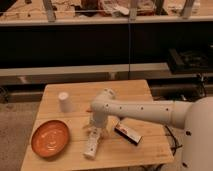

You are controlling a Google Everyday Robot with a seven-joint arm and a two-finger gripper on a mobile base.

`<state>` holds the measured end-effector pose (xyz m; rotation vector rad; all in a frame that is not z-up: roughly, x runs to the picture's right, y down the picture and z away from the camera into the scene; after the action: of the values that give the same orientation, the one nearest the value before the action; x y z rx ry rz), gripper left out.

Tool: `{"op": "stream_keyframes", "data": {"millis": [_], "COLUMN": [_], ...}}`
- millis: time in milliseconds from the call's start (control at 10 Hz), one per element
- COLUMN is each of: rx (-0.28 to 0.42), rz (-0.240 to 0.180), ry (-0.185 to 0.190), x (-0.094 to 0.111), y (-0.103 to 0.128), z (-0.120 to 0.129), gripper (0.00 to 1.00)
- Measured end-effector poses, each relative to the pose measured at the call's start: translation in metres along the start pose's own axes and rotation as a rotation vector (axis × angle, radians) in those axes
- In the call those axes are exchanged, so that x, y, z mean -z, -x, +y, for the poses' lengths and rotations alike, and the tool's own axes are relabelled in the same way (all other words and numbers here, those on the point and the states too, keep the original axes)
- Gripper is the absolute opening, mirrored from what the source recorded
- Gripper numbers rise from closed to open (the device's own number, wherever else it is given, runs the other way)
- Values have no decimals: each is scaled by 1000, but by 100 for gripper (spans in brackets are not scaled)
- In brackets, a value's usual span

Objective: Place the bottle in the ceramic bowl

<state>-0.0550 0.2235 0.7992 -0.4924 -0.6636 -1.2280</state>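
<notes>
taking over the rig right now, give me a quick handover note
The gripper is low over the table, at the upper end of the bottle.
The bottle lies on its side on the table, right of the ceramic bowl and apart from it.
The ceramic bowl is at the front left, empty.
Done: nothing is in the bowl yet.
Left: secure the bottle, lift it, and set it in the ceramic bowl.

gripper (95,131) at the bottle (91,147), near the ceramic bowl (50,138).
</notes>
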Motion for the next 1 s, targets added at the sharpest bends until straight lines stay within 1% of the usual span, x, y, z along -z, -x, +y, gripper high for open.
{"op": "stream_keyframes", "data": {"millis": [1000], "rx": [10], "rz": [-17], "ry": [-20], "x": [-8], "y": [-1], "z": [-2], "gripper": [80]}}
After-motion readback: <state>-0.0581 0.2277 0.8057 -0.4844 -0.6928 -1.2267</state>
